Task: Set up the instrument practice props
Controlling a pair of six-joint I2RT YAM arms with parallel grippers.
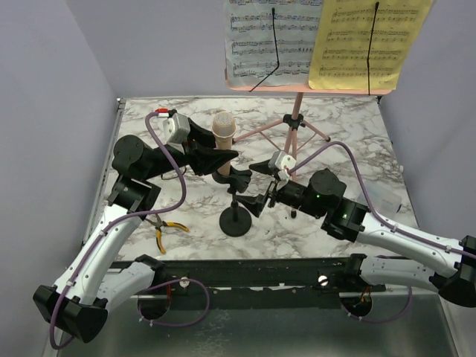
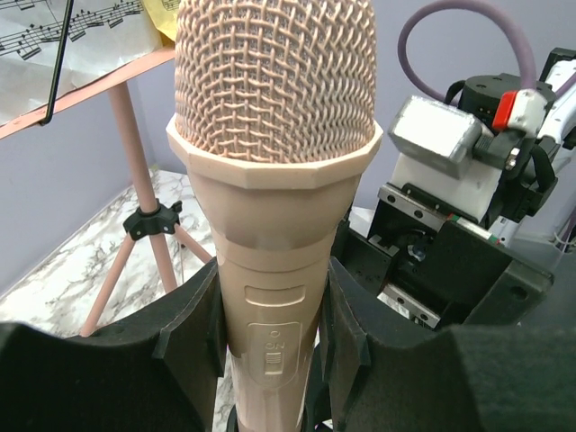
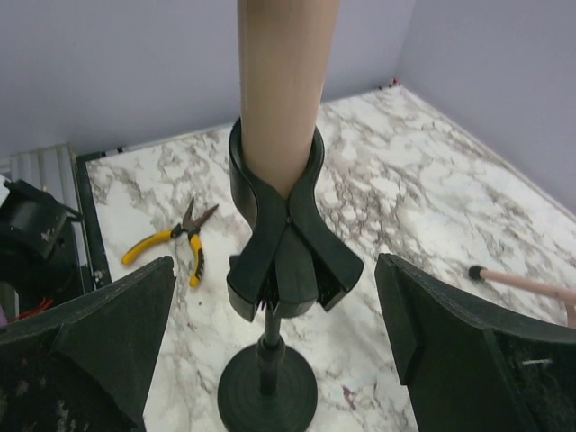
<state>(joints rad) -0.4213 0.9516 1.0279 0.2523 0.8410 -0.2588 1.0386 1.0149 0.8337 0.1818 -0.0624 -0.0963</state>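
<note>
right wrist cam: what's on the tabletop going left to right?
yellow-handled pliers → black mic stand, with the microphone sitting in its clip → pink tripod leg at the right edge

Microphones: one, the beige toy microphone [image 2: 274, 180].
Mic stands: one, a small black round-based mic stand [image 3: 268, 387] with a single clip at its top.
Music stands: one, the pink music stand [image 1: 296, 119] on its tripod pole.
Sheet-music pages: two, one white page [image 1: 253, 44] and one yellow page [image 1: 401, 37].
Page-holder wires: two black wires [image 1: 275, 37], one across each page.
Pliers: one pair, the yellow-handled pliers [image 3: 191, 232].
Robot arms: two, the left arm [image 1: 111, 238] and the right arm [image 1: 401, 238].
Grippers: two, the left gripper [image 2: 274, 360] and the right gripper [image 3: 274, 270].
</note>
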